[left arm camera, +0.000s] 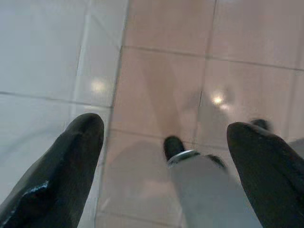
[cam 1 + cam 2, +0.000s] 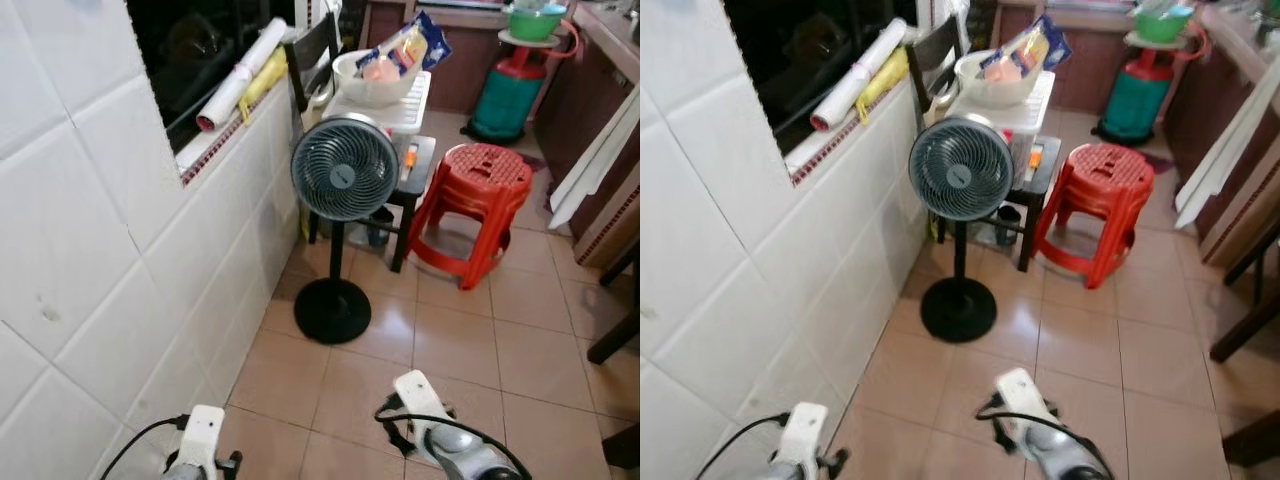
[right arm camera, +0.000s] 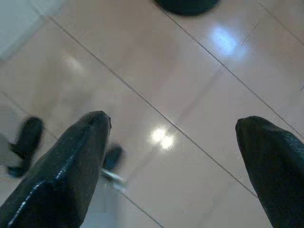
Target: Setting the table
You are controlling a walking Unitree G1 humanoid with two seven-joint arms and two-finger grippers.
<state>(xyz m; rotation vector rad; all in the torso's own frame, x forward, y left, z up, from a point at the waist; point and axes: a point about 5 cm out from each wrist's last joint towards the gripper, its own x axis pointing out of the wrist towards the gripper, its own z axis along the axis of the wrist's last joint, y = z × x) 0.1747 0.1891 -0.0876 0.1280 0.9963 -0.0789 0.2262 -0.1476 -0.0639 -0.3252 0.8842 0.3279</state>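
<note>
I am hanging my left hand (image 1: 164, 142) and right hand (image 3: 173, 147) wide open and empty over the glossy tan tiled floor (image 2: 450, 350), near the grey round pedestal fan (image 2: 344, 168).

Grey pedestal fan (image 2: 344, 167) on black round base, standing on tan floor tiles (image 2: 450, 350) beside white tiled wall (image 2: 90, 250). Behind it, small dark table (image 2: 415, 175) carrying white bowl (image 2: 372, 85) of packets; red plastic stools (image 2: 475, 205) stacked just beside. Rolled white paper (image 2: 238, 75) on window ledge; green gas cylinder (image 2: 507, 95) further back.
</note>
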